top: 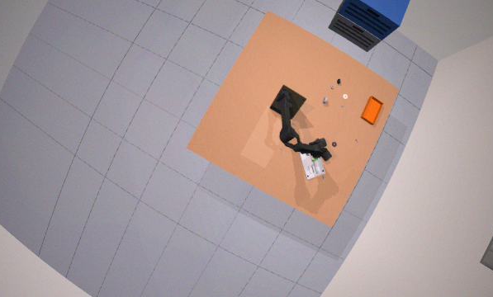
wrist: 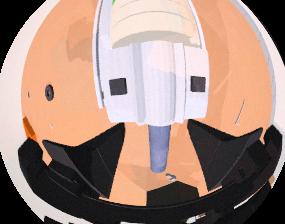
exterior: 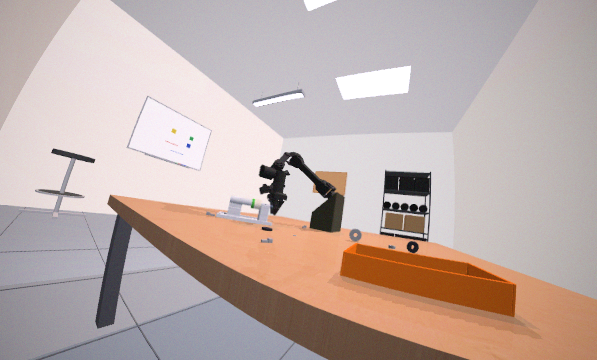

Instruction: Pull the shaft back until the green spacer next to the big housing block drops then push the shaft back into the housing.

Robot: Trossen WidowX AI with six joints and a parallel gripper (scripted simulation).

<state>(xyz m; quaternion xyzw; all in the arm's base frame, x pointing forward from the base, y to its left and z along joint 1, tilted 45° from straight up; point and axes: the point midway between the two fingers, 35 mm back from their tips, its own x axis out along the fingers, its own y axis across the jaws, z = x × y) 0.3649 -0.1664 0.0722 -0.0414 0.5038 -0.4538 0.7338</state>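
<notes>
The green spacer sits on the shaft line beside the big white housing block; only a sliver of it shows at the top of the wrist view. Cream spacers lie between it and the white end support. The grey-blue shaft sticks out of that support. My gripper is open, pointing down, with its fingers apart on either side of the protruding shaft, close to the support. No finger touches the shaft in the wrist view. The housing block is outside the wrist view.
An orange tray stands to one side. A black ring lies near the fixture. A grey ring, another black ring and small metal pieces are scattered on the table.
</notes>
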